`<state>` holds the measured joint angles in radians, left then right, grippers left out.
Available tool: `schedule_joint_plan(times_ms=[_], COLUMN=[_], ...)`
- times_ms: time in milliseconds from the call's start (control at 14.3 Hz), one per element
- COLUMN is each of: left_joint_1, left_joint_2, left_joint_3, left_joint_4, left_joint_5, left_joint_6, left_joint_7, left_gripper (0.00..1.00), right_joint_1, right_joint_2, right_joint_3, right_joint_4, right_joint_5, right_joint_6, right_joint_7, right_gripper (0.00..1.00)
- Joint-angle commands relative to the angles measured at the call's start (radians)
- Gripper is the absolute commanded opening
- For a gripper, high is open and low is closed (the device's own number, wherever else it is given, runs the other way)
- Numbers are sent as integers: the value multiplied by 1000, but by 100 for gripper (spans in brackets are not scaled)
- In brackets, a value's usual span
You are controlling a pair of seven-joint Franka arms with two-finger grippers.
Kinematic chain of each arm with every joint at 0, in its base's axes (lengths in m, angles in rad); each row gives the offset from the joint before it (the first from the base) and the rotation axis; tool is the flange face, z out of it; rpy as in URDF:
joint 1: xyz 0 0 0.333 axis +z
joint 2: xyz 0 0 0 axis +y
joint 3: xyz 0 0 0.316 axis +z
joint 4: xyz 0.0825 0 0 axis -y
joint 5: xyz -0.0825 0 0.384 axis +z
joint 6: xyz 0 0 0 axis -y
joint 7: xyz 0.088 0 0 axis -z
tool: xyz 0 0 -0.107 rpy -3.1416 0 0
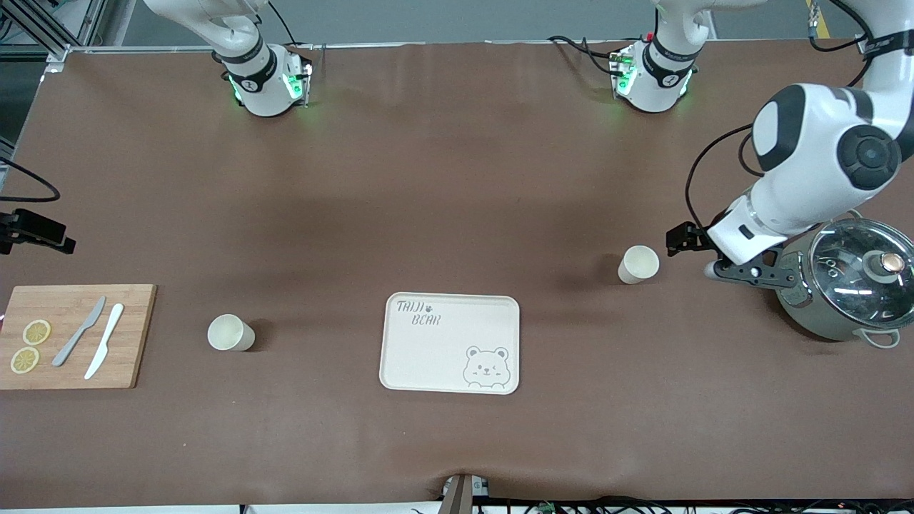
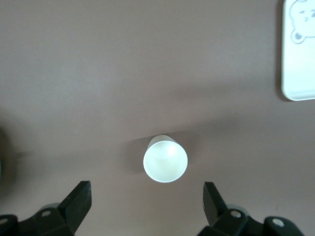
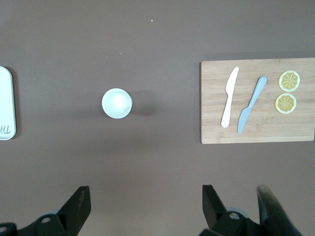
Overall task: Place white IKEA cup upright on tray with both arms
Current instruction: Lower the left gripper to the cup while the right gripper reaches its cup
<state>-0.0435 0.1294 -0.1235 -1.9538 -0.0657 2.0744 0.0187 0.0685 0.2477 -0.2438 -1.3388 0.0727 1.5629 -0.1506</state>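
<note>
The cream bear-printed tray (image 1: 450, 343) is seen lying nearest the front camera at the middle of the brown counter (image 1: 428, 178), with one white cup (image 1: 230, 333) standing upright toward the right arm's end, between the tray and a wooden cutting board (image 1: 71, 335) on which two knives (image 1: 93, 340) and two lemon slices (image 1: 30, 346) are laid. A second white cup (image 1: 638, 264) is found upright farther back toward the left arm's end, beside a lidded pot (image 1: 850, 285). The left claw (image 2: 146, 201) is held wide open and empty well above that second cup, while the right claw (image 3: 145, 205), also spread wide and empty, is held high over the counter near the first cup.
</note>
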Motion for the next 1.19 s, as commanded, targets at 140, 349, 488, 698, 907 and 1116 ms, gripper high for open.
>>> schedule_joint_plan(times_ms=[140,349,488,698,907,1116], left_joint_1=[7,7,7,7,7,11], left_joint_2=[-50,-34,-24,5,35,58], left_joint_3=[-15,-15,-15,-15,-15,-15], left_joint_4=[-291,-398,-439,-471,-470,-467], left_joint_5=[-20,-20,-19,-19,-19,-19], left_joint_6=[316,464,516,589,624,651], left_joint_7=[-3,-3,-3,-2,3,9], left_gripper=[100,100,100,100,100,100], right_joint_1=[-9,-7,-6,1,-7,-4], right_joint_2=[85,136,140,175,249,312], right_joint_3=[-2,-2,-2,-2,-3,-3], right_joint_4=[0,-28,-92,-131,-132,-132], right_joint_5=[12,39,41,45,125,141], right_joint_6=[28,115,216,308,362,405], right_joint_7=[-7,-88,-133,-127,-122,-92], right_gripper=[100,100,100,100,100,100])
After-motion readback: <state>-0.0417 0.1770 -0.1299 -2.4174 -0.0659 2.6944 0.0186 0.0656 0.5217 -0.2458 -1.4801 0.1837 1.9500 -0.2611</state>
